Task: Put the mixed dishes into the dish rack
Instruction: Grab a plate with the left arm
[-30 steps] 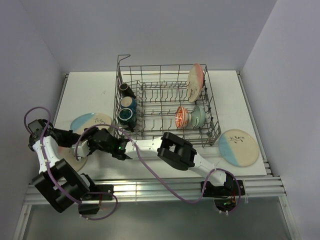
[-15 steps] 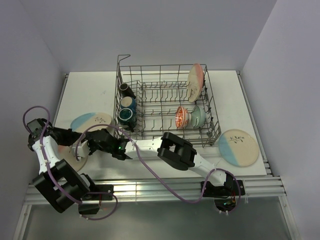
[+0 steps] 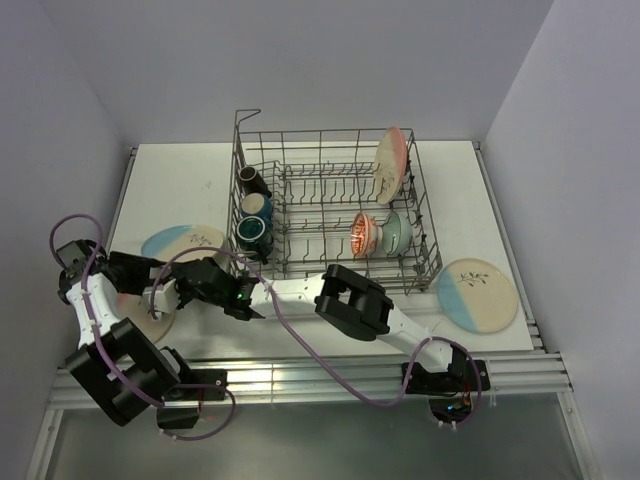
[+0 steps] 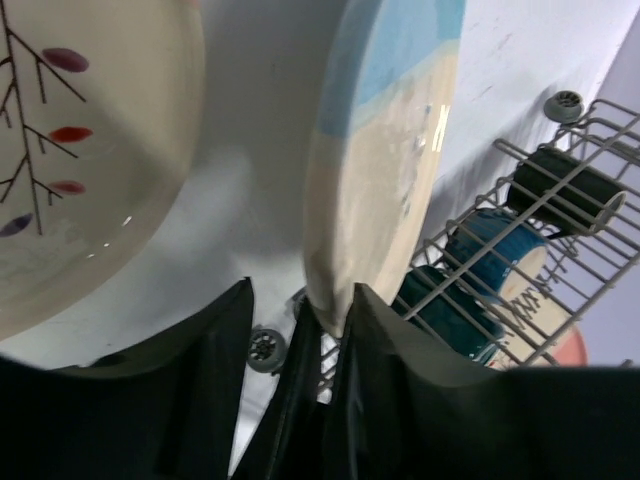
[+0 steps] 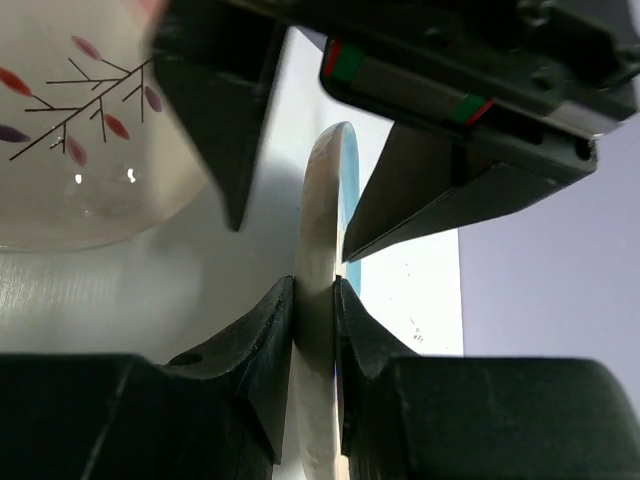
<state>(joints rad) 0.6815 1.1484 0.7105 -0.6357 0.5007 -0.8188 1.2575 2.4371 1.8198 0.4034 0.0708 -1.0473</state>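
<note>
A cream and light blue plate (image 3: 185, 240) stands tilted at the table's left, edge-on in both wrist views (image 4: 390, 170) (image 5: 318, 200). My right gripper (image 5: 313, 290) (image 3: 187, 273) is shut on its rim, both pads pressed against it. At the same plate, my left gripper (image 4: 300, 290) (image 3: 160, 277) is open; its fingers (image 5: 220, 130) straddle the rim with a gap on one side. A cream and pink plate (image 3: 155, 322) (image 4: 80, 150) lies flat beside them. The dish rack (image 3: 430, 235) holds a pink plate (image 3: 390, 165), three mugs (image 3: 255, 208) and two bowls (image 3: 363, 233).
Another blue and cream plate (image 3: 478, 293) lies flat on the table right of the rack. The rack's wire wall and wheels (image 4: 560, 150) stand close behind the held plate. Both arms cross the table's near left part.
My left gripper has opened off the plate's rim. The right gripper closed on that rim about half a second ago and stays shut. The plate has barely moved.
</note>
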